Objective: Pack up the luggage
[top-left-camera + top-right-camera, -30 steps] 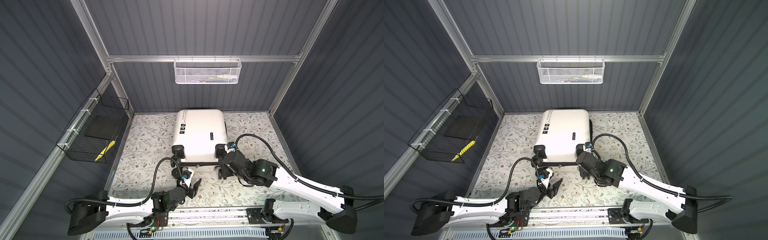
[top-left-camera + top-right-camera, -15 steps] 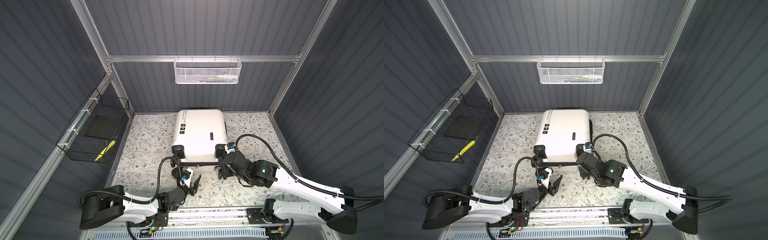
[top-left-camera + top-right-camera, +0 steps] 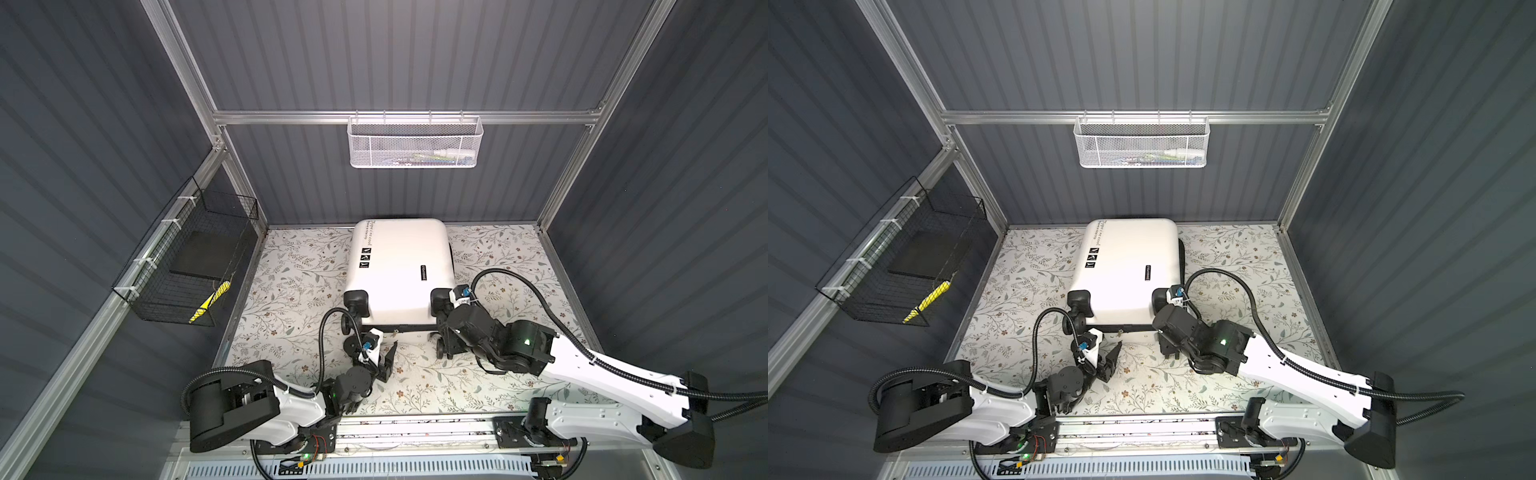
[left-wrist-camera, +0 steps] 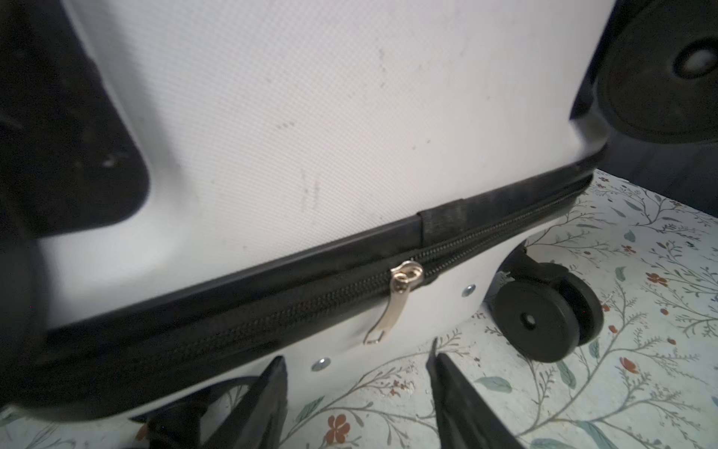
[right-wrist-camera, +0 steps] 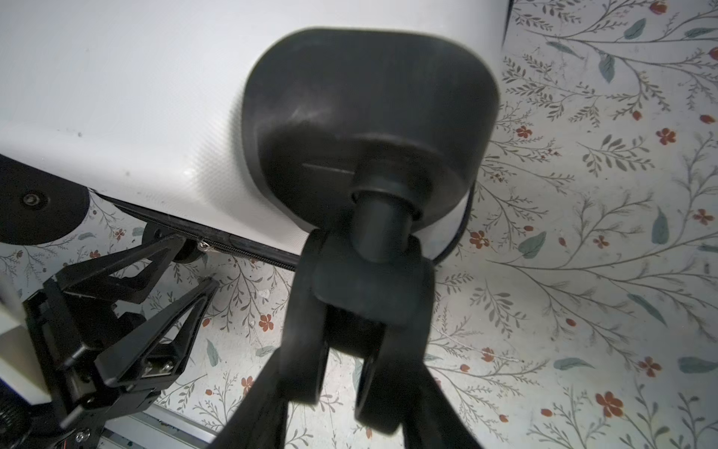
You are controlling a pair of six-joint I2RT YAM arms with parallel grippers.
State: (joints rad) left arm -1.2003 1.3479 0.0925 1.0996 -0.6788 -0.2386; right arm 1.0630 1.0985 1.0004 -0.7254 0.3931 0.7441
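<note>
The luggage (image 3: 399,266) (image 3: 1125,266) is a glossy white hard-shell case lying flat and zipped shut on the floral mat, wheels toward the arms. My left gripper (image 3: 382,347) (image 3: 1105,349) (image 4: 355,352) is open just in front of its near edge. The silver zipper pull (image 4: 392,307) hangs close beyond the fingertips, untouched. My right gripper (image 3: 446,345) (image 3: 1169,347) (image 5: 345,373) is shut on the black spinner wheel (image 5: 361,295) at the case's near right corner. In the right wrist view my left gripper (image 5: 196,262) shows with its fingers spread.
A white mesh basket (image 3: 415,143) with small items hangs on the back rail. A black wire basket (image 3: 187,266) on the left wall holds a dark flat item and a yellow object (image 3: 208,305). Another wheel (image 4: 544,315) stands beside the left gripper. Grey walls enclose the mat.
The left arm has drawn in and its gripper has crept a little toward the luggage's near edge, its fingers barely narrower. The right gripper and the luggage have not moved.
</note>
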